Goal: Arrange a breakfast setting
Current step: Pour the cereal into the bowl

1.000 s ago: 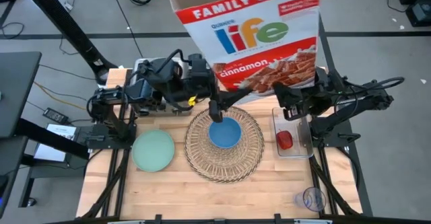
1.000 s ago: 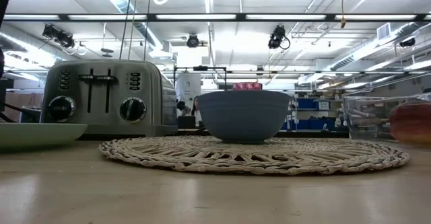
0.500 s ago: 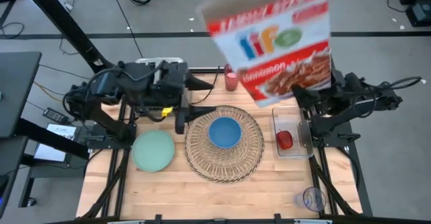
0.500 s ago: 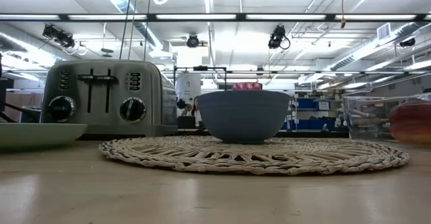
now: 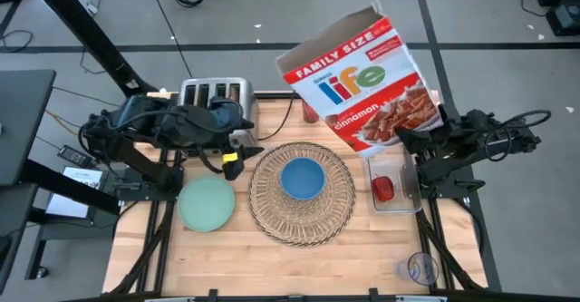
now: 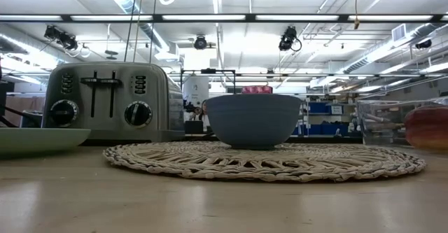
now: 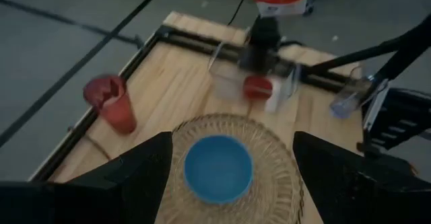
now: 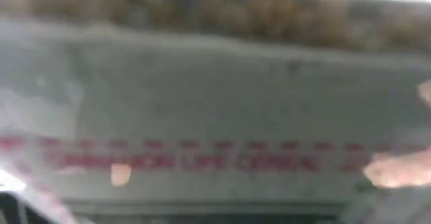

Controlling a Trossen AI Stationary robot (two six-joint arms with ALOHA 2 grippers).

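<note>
High view: blue bowl [image 5: 302,179] at centre of the woven placemat [image 5: 303,194]; pale green plate [image 5: 207,202] off the mat at its nine o'clock; red fruit [image 5: 383,189] in the clear tray [image 5: 407,196] at three o'clock; red cup [image 5: 311,111] at twelve; toaster [image 5: 214,93] at eleven. Right gripper [image 5: 410,141] grasps a tilted cereal box [image 5: 364,81], which lies toward one o'clock of the bowl; this arm is likely the one to pour. Left gripper [image 5: 237,153] hovers near ten o'clock. Low view: bowl seated on mat, no arm visible. Left wrist view: fingers [image 7: 128,177] parted, empty, bowl ahead between them. Right wrist view: box panel fills the frame.
</note>
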